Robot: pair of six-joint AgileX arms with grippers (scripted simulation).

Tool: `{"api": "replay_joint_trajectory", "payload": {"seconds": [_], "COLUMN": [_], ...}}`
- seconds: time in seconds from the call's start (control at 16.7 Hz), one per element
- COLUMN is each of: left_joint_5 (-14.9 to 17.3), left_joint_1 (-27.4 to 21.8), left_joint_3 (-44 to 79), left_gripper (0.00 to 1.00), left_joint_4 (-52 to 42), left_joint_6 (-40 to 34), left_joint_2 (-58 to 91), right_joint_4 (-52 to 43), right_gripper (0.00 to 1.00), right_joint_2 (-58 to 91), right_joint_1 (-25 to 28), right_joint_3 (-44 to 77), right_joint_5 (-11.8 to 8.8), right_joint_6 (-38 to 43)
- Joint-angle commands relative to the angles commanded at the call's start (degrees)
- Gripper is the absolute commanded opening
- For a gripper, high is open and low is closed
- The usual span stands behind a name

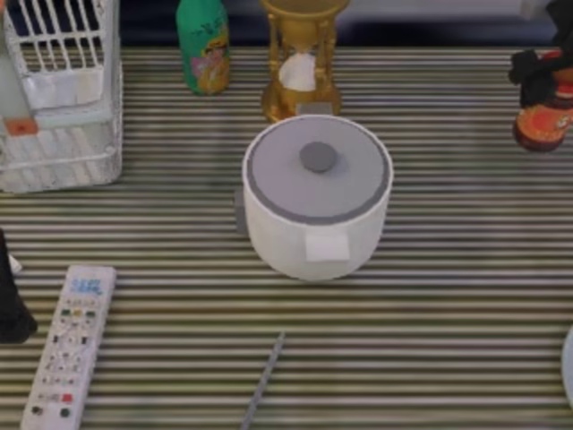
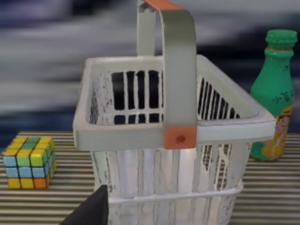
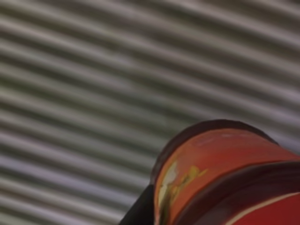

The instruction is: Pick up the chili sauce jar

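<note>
The chili sauce jar (image 1: 544, 124), small with an orange-red label and dark contents, is at the table's far right edge. My right gripper (image 1: 537, 76) is over it and shut on it, hiding its top. In the right wrist view the chili sauce jar (image 3: 220, 173) fills the lower corner, tilted over the striped table, with one dark finger (image 3: 140, 213) pressed against its side. My left arm (image 1: 11, 309) stays parked at the left edge. Only one of its fingers (image 2: 91, 211) shows, far off to one side, with nothing held.
A large white cooker (image 1: 318, 197) stands mid-table, with a gold hourglass (image 1: 303, 63) and a green bottle (image 1: 203, 45) behind it. A white basket (image 1: 63, 170) is at the back left, a remote (image 1: 70, 345) at the front left and a thin grey stick (image 1: 262, 381) at the front. A colour cube (image 2: 29, 162) sits beside the basket.
</note>
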Motion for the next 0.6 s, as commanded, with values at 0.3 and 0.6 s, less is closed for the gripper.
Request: {"api": "replay_joint_trajectory", "payload": {"seconds": [0.3, 0.6], "left_joint_5": [0.0, 0.0], "left_joint_1": [0.0, 0.0], "left_joint_3": [0.0, 0.0], "left_gripper": [1.00, 1.00], "left_joint_4": [0.0, 0.0], "left_joint_6": [0.0, 0.0], "left_joint_2": [0.0, 0.0], "right_joint_4": [-0.5, -0.6], "right_gripper": [0.00, 0.00], "right_joint_2": [-14.9, -17.3], "right_joint_1": [0.4, 0.5], "right_joint_3": [-14.4, -16.7], "right_joint_5": [-0.2, -0.2], "right_joint_6": [0.1, 0.1]}}
